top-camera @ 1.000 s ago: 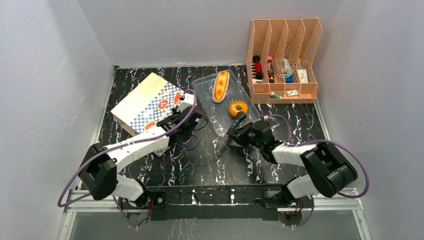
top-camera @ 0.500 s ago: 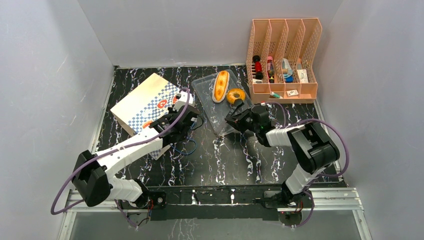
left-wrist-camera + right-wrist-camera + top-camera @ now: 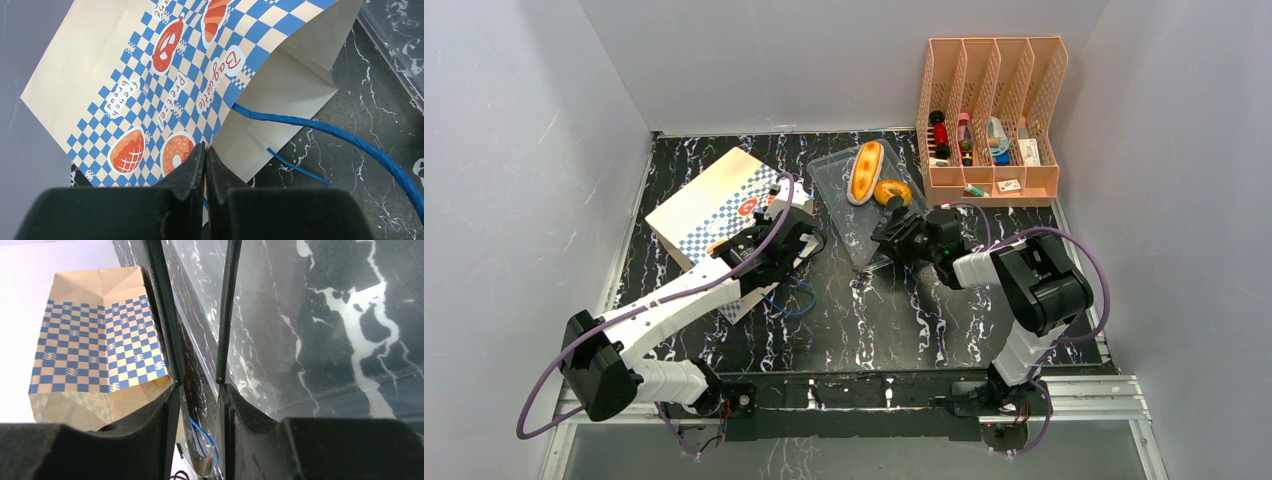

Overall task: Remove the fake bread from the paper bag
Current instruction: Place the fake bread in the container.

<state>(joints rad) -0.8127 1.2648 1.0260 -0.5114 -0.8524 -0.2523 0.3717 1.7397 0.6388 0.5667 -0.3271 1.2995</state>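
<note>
The paper bag (image 3: 724,205) lies at the back left, tan with a blue-and-white checkered band (image 3: 100,65) (image 3: 85,340). My left gripper (image 3: 792,232) (image 3: 205,146) is shut on the rim of the bag's mouth. A blue cord handle (image 3: 320,130) trails out to the right. Two pieces of fake bread lie in the clear plastic tray (image 3: 844,225): a long orange-tan bun (image 3: 865,171) and a golden ring donut (image 3: 892,192). My right gripper (image 3: 882,238) (image 3: 197,380) is at the tray's near edge, open a little. Black-tipped tongs are held between its fingers.
A peach slotted file organizer (image 3: 989,115) holding small items stands at the back right, just beside the tray. Blue cord loops (image 3: 796,292) lie on the black marbled table below the bag's mouth. White walls close in the left, back and right.
The right gripper went from shut to slightly open after moving back and left with the donut; the donut now lies farther back. The left gripper shifted slightly left and up at the bag's mouth.
</note>
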